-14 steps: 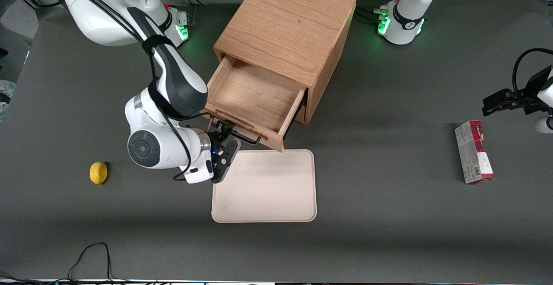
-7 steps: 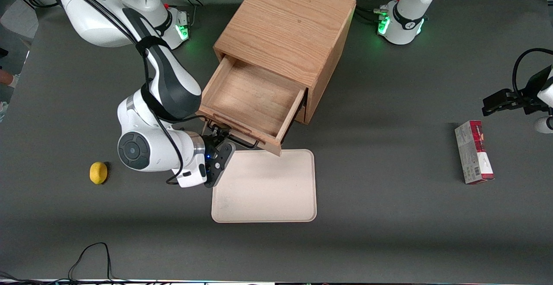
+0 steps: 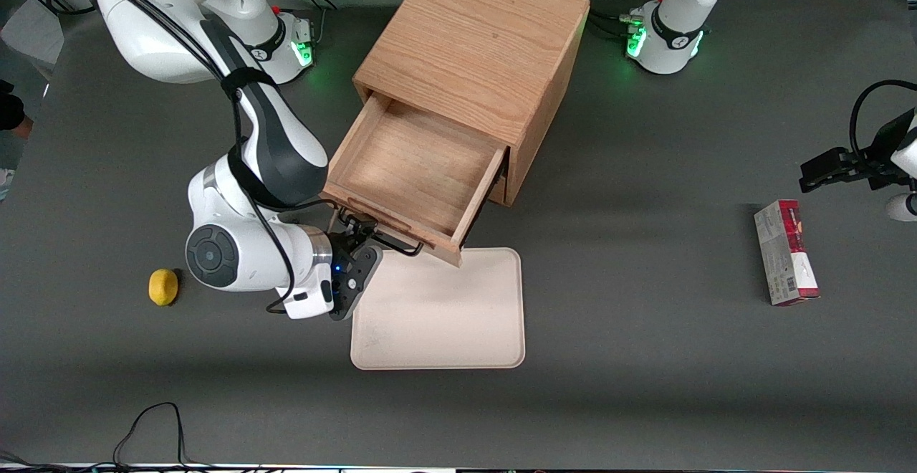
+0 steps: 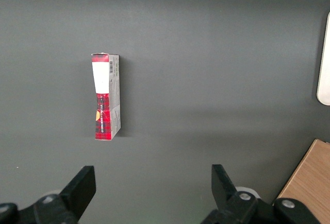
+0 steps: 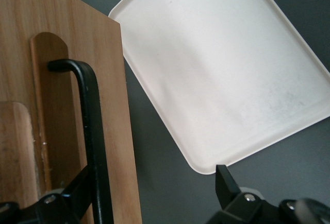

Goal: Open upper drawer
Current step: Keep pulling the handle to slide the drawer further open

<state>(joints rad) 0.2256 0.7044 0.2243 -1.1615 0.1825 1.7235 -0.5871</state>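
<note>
Right wrist view shows the pincer with its fingers spread wide; one finger sits against the black bar handle, the other finger hangs clear over the tabletop near the cream tray. Nothing is clamped. In the front view the pincer sits just beside the handle, in front of the upper drawer, which is pulled far out of the oak cabinet, its front edge overhanging the tray's rim. The right arm reaches down from its base, elbow bent, its wrist held well above the tabletop. A lemon lies toward the working arm's end, a red box toward the parked arm's.
</note>
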